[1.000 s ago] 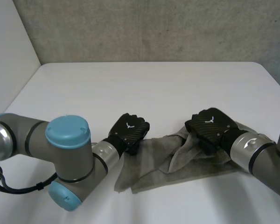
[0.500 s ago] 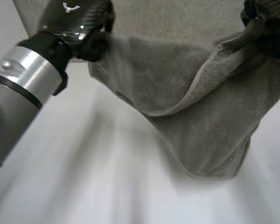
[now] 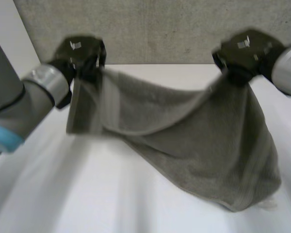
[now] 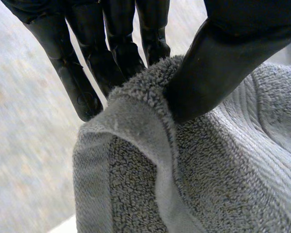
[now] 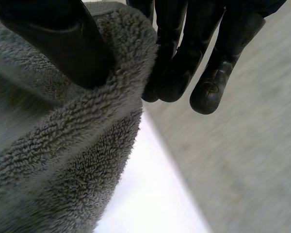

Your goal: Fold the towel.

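Fingers [image 4: 111, 43] of the left hand [image 3: 80, 51] and right hand [image 3: 245, 51] pinch the towel [image 3: 199, 141], sagging between them.

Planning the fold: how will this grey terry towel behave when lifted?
Likely floppy: the grey terry towel sags deeply between the left robot hand and right robot hand. Its looped pile probably resists slipping from their pinches.
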